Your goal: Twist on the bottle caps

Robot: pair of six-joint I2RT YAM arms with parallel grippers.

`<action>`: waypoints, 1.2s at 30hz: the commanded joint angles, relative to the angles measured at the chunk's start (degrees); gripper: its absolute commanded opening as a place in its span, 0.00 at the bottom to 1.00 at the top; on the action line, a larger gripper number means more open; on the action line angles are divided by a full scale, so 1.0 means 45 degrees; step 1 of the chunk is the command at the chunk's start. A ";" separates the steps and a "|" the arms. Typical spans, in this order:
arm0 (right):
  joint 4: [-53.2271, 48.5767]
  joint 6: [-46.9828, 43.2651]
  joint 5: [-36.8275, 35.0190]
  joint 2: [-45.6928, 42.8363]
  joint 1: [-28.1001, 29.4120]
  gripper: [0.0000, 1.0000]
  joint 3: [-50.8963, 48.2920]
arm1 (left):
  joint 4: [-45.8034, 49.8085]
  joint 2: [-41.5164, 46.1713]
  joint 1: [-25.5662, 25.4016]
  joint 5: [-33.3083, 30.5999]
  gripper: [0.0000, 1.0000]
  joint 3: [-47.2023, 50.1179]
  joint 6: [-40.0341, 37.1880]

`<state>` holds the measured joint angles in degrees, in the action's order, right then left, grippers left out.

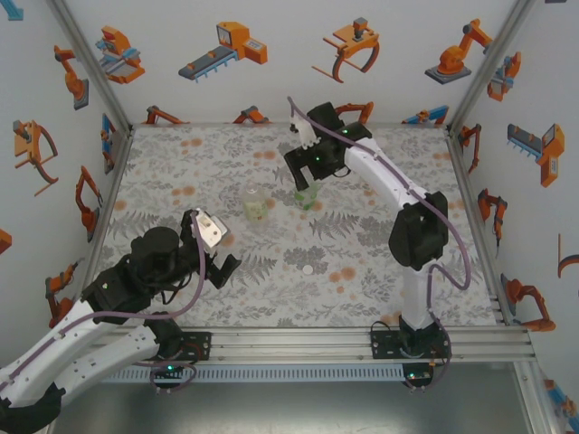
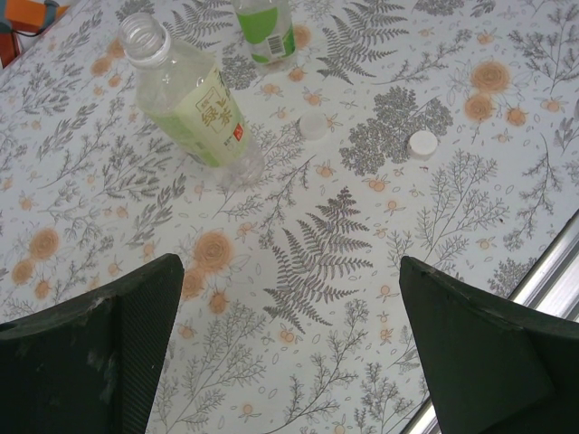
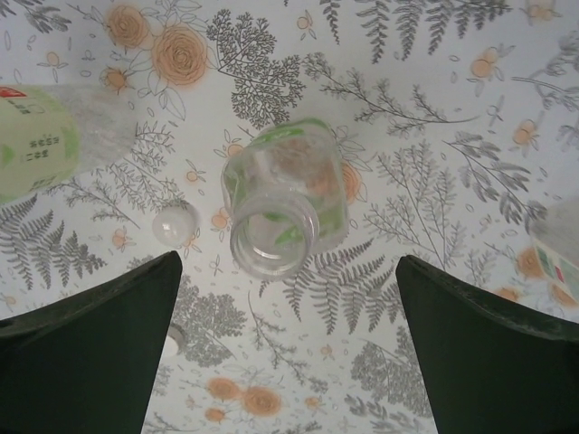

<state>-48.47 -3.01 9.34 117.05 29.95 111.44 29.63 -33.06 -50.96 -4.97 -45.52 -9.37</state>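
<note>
Top view: the right gripper [image 1: 306,174] hangs over the green-tinted clear plastic bottle [image 1: 308,196], with the yellowish clear plastic bottle [image 1: 256,204] beside it

Left wrist view: the left gripper [image 2: 289,298] is spread wide and empty, two small round white plastic screw caps [image 2: 314,127] beyond it

Right wrist view: fingers wide, the green bottle's mouth bare, a white cap [image 3: 175,224] near it; best to take that cap level first, the left arm steadying the bottle

No wording is coming through clearly enough to read. In the left wrist view, the pale-labelled bottle [image 2: 194,108] at upper left is showing dark characters and a small red stamp, both too small to make out. The green-labelled bottle [image 2: 264,27] at top centre is showing a white printed panel, also illegible.
</note>
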 commanded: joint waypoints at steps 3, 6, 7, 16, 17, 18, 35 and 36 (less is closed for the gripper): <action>0.1437 -0.0421 0.0950 0.0773 -0.0025 0.86 -0.0515 | 0.0019 0.0070 0.0055 -0.0125 0.97 0.0173 -0.0236; 0.1515 -0.0435 0.1035 0.1199 -0.0038 0.79 -0.0483 | 0.0027 -0.0001 0.0055 -0.0072 0.96 0.0169 -0.0242; 0.1466 -0.0463 0.1101 0.1309 -0.0036 0.76 -0.0448 | 0.0037 -0.0046 0.0055 -0.0057 0.97 0.0168 -0.0268; 0.1263 -0.0401 0.0898 0.0992 -0.0034 0.51 -0.0874 | -0.0001 -0.0067 0.0065 0.0026 0.97 0.0193 -0.0311; 0.1241 -0.0351 0.0835 0.0846 -0.0021 0.50 -0.0933 | -0.0006 -0.0077 0.0055 0.0031 0.97 0.0193 -0.0302; 0.1184 -0.0298 0.0769 0.0727 -0.0030 0.50 -0.0983 | -0.0012 -0.0077 0.0055 0.0045 0.97 0.0193 -0.0303; -0.0714 0.0687 0.2892 -0.6597 0.1162 0.48 -0.4609 | -0.4891 -0.0512 0.0055 0.4273 0.96 0.1248 0.1125; -0.0805 0.0678 0.3067 -0.6980 0.1390 0.48 -0.4704 | -0.5424 -0.0609 0.0055 0.4583 0.96 0.1332 0.1293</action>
<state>-48.42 -0.86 19.05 89.30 33.65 91.98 15.79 -35.05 -50.96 8.29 -40.53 -6.81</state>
